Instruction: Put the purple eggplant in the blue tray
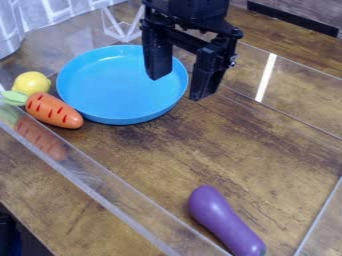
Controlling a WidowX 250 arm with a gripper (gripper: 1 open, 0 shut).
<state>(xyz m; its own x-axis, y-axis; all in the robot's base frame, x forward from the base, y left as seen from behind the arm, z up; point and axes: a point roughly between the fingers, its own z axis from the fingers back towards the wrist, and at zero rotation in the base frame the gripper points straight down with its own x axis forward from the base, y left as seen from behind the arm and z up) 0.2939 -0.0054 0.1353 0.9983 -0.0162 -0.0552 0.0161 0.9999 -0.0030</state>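
The purple eggplant (pixel 223 222) lies on the wooden table near the bottom right edge, slanted with one end toward the corner. The blue tray (pixel 80 98), a round shallow dish, sits at the upper left with nothing in it. My black gripper (pixel 182 76) hangs pointing down over the tray's right rim, its two fingers (pixel 159 58) spread apart with nothing between them. The gripper is far from the eggplant, which lies well below it in the picture.
An orange carrot (pixel 55 112) with dark stripes lies left of the tray, and a yellow fruit (pixel 30 83) sits just above it. Clear acrylic walls (pixel 94 190) border the table along the front left and the right.
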